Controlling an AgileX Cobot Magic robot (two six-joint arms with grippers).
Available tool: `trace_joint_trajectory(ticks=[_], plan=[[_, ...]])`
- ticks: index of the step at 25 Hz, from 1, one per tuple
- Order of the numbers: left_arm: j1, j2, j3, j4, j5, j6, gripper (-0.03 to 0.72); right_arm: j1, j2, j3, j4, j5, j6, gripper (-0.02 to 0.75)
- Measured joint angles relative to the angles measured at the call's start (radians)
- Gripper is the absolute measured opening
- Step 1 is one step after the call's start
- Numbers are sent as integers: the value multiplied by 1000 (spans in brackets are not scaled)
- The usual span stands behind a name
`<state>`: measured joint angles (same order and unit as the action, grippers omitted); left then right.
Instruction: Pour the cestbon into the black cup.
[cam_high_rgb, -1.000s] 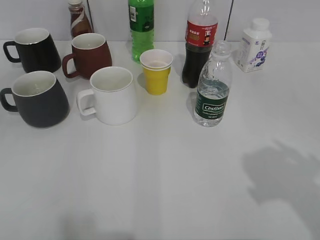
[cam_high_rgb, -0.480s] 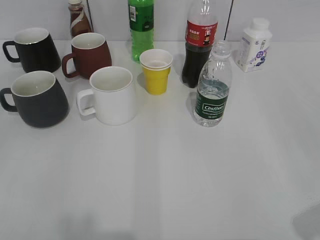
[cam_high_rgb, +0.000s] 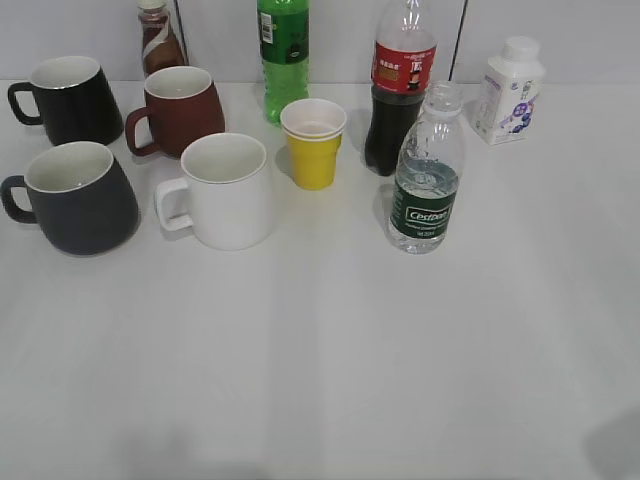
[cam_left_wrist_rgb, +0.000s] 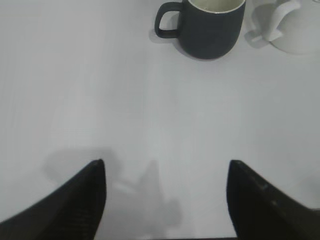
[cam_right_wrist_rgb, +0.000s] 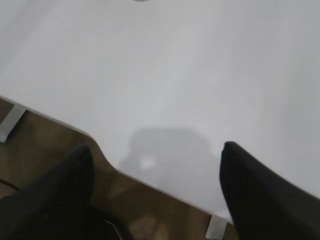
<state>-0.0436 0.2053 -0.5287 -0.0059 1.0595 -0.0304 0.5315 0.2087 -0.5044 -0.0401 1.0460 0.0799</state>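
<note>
Lab test bench, white table (cam_high_rgb: 320, 350) (bare wall), staged drinks

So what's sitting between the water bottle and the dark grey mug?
In the exterior view, the white mug stands between the cestbon and the dark grey mug; the yellow paper cup sits slightly behind that line.

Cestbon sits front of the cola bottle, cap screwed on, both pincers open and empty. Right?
Not quite: the cestbon has no cap; the exterior view shows its open neck. It does stand in front of the cola bottle, and the left pincer and right pincer are open and empty.
</note>
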Motion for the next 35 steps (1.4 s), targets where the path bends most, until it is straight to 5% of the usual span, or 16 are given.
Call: trace_joint_trajectory(ticks=[12, 24, 35], plan=[[6, 0, 0, -59, 1, -8, 482, -13, -7, 0, 0, -4, -2, 589], [6, -7, 1, -60, 1, -8, 480, -386, -210, 0, 7, -6, -2, 589], [8, -212, 2, -61, 2, -8, 480, -410, -217, 1, 29, -7, -2, 589]])
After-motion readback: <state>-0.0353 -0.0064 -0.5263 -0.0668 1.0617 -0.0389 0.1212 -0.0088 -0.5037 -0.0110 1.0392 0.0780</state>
